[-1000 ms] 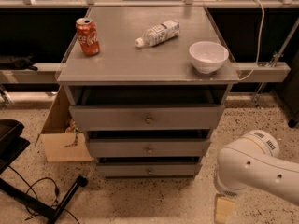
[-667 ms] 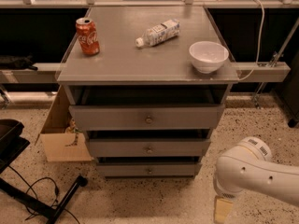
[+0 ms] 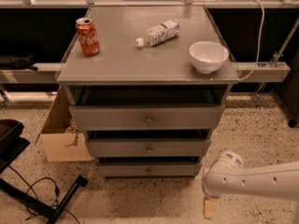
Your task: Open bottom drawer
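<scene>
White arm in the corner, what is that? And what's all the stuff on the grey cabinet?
That white arm belongs to a robot with a moving base and more than one arm. At its end is the gripper, a two-finger pincher. It hangs low near the floor at the bottom right, beside the cabinet, touching nothing. There is only one picture, taken from above and looking down at the cabinet's front. On the grey top stand a red soda can and a white bowl, and a plastic bottle lies on its side. Below are three drawers. The robot's job is to open the bottom drawer, the one nearest the floor. A cardboard box sits on the floor to the left.
</scene>
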